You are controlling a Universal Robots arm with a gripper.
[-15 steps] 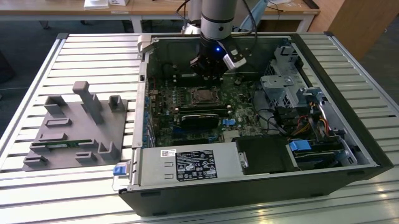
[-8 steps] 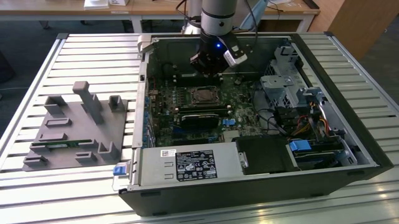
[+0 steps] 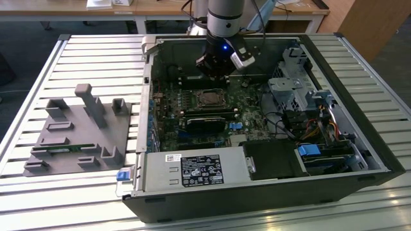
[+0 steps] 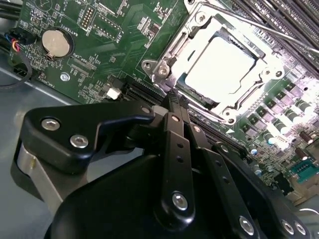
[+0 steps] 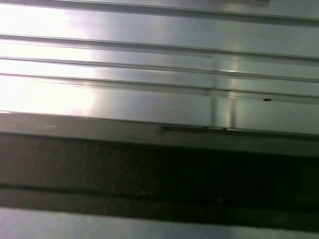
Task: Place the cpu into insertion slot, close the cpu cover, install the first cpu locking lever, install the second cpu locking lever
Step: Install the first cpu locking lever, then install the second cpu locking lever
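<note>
One cpu (image 4: 222, 67) seemingly seated under the closed cpu cover (image 4: 197, 37).

grey fixture (image 3: 80, 132), power supply (image 3: 192, 171)

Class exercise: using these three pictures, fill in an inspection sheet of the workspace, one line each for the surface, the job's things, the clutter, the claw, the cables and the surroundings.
Surface: ribbed metal table, carrying the open black computer case.
Job's things: silver-topped square cpu sits in the insertion slot; thin silver metal cpu cover lies closed around it. Lever state: cannot tell.
Clutter: grey plastic fixture block on the table at the exterior view's left.
Claw: black claw closed, holding nothing, hovering beside the socket.
Cables: orange, red and black wires by the drive bays.
Surroundings: wooden desk behind the table.
</note>
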